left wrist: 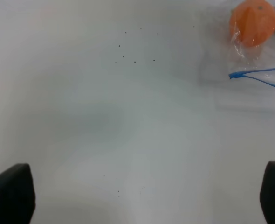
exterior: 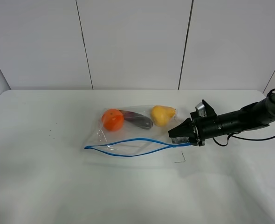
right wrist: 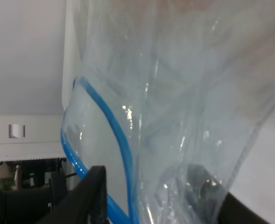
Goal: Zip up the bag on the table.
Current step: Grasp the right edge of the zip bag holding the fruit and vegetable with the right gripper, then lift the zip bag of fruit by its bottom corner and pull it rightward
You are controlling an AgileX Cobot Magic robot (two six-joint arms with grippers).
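Observation:
The clear plastic bag (exterior: 128, 137) lies on the white table (exterior: 35, 186) with its blue zipper strip (exterior: 128, 147) gaping open along the near edge. An orange (exterior: 113, 119), a purple fruit (exterior: 138, 121) and a yellow fruit (exterior: 161, 115) show through it. My right gripper (exterior: 174, 134) reaches in from the right and is closed on the bag's right end by the zipper. In the right wrist view the bag (right wrist: 184, 93) fills the space between its jaws (right wrist: 163, 186). My left gripper (left wrist: 142, 191) is open and empty over bare table, with the bag's left corner (left wrist: 258, 72) far ahead of it. The left arm is out of the exterior view.
A small dark L-shaped line is drawn on the table just in front of the right gripper. A black cable (exterior: 268, 135) trails from the right arm. A white panelled wall (exterior: 137, 42) stands behind the table. Tiny dark specks (left wrist: 128, 51) dot the tabletop.

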